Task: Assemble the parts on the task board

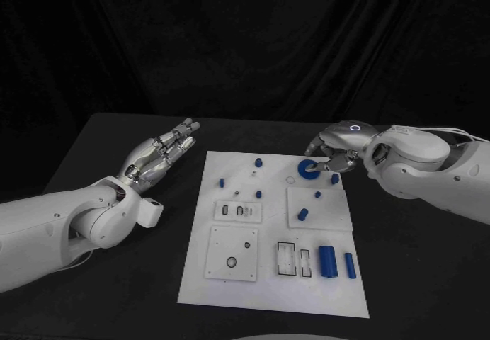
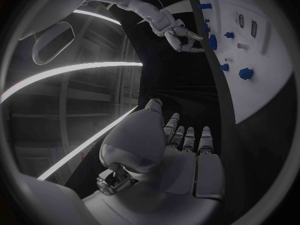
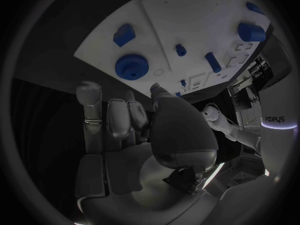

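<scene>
The white task board lies in the middle of the black table. A blue gear sits on its far right corner, seen again as the blue gear in the right wrist view. My right hand hovers just beside the gear with its fingers partly bent, and a gap shows between fingertips and gear. My left hand is held flat and open off the board's left edge, holding nothing. Small blue pegs stand on the far half, and two blue cylinders lie near the front right.
A blue block lies by the board's right edge, near the gear. White raised plates with slots occupy the board's left and front. Black table surface surrounds the board on every side.
</scene>
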